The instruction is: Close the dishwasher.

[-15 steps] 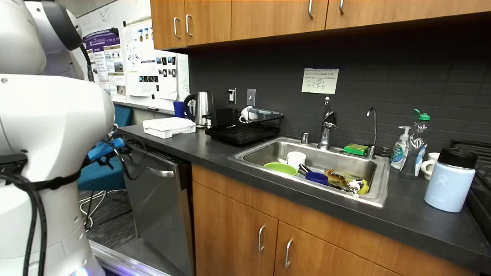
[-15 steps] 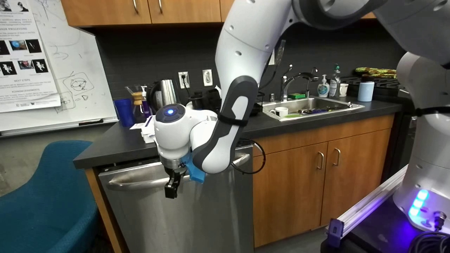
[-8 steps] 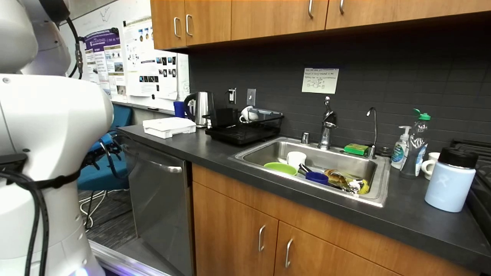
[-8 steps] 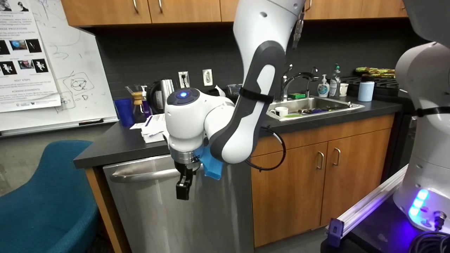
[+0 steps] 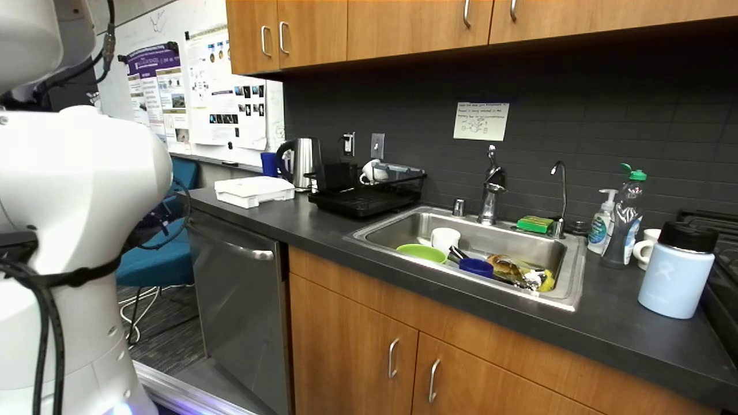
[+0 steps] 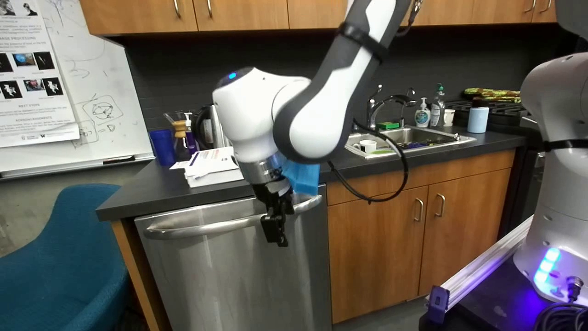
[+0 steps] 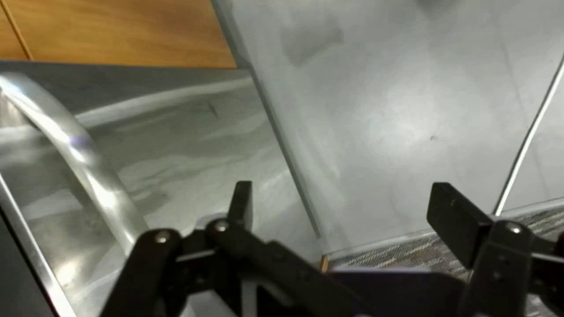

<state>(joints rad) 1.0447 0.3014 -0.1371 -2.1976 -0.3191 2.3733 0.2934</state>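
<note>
The dishwasher has a flat steel door [image 6: 220, 280] that stands upright under the counter, flush with the cabinets. It also shows in an exterior view [image 5: 242, 323] and in the wrist view [image 7: 198, 167]. Its rack and dishes are hidden behind the door. The curved bar handle [image 6: 197, 230] runs along the door's top and crosses the left of the wrist view [image 7: 88, 154]. My gripper [image 6: 274, 236] hangs tilted in front of the door, by the handle's right half. In the wrist view the gripper [image 7: 342, 189] is open and empty, its fingers wide apart. I cannot tell whether it touches the door.
The dark counter [image 6: 151, 184] overhangs the door, with a white box [image 6: 211, 168] on it. Wooden cabinet doors [image 6: 376, 248] and the sink [image 6: 441, 140] lie to the right. A blue chair [image 6: 59, 257] stands at the left. A cable loop [image 6: 381, 200] hangs from my arm.
The dishwasher door stood slightly ajar at the top one second ago and has swung in flush. My gripper has since moved right, slightly up, and tilted; my wrist has risen.
</note>
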